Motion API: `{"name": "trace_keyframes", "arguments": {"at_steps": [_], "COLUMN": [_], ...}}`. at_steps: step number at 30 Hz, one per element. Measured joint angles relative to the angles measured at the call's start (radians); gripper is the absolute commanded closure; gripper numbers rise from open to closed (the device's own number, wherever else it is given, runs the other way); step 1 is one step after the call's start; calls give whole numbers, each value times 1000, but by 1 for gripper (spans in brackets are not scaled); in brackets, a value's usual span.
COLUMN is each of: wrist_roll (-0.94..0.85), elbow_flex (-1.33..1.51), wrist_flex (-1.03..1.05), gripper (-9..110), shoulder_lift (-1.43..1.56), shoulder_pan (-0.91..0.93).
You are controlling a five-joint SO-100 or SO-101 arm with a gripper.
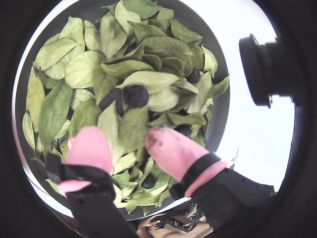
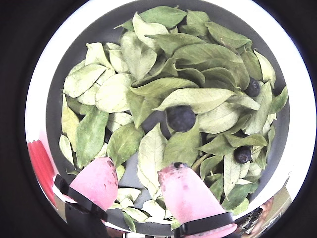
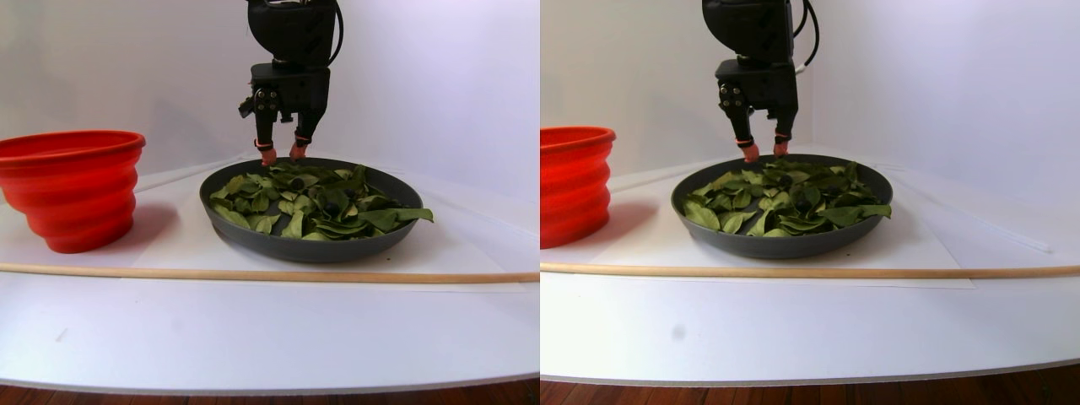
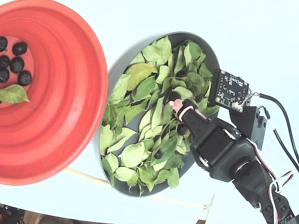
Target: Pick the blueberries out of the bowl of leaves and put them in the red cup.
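Observation:
The dark grey bowl [image 4: 211, 55] is full of green leaves [image 4: 140, 88]. One blueberry [image 1: 135, 95] lies bare on the leaves just ahead of my fingertips, also seen as the blueberry [image 2: 181, 118] in the other wrist view. More blueberries [image 2: 242, 154] sit half hidden to the right. My gripper [image 1: 121, 133] [image 2: 138, 163] hovers mostly shut over the leaves, its pink-tipped fingers [image 1: 91, 148] holding nothing. In the stereo pair view the gripper [image 3: 281, 154] hangs over the bowl's far rim. The red cup [image 4: 70, 93] stands left of the bowl with several blueberries [image 4: 14, 58] and one leaf in it.
A thin wooden stick [image 3: 270, 275] lies across the white table in front of the bowl and cup. A small camera board [image 4: 229, 91] juts from the gripper's side over the bowl's rim. The table's front edge [image 3: 253, 380] is near.

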Motion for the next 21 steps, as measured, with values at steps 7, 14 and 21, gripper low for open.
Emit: {"name": "trace_keyframes", "arguments": {"at_steps": [7,14,21], "wrist_roll": [-21,-31,-31], "elbow_flex": [-32,-51,-80], "wrist_flex": [-29,-54,-69], "gripper": [86,85,84], "shoulder_lift": [-60,-101,-137], "shoulder_pan": [28,43,44]}}
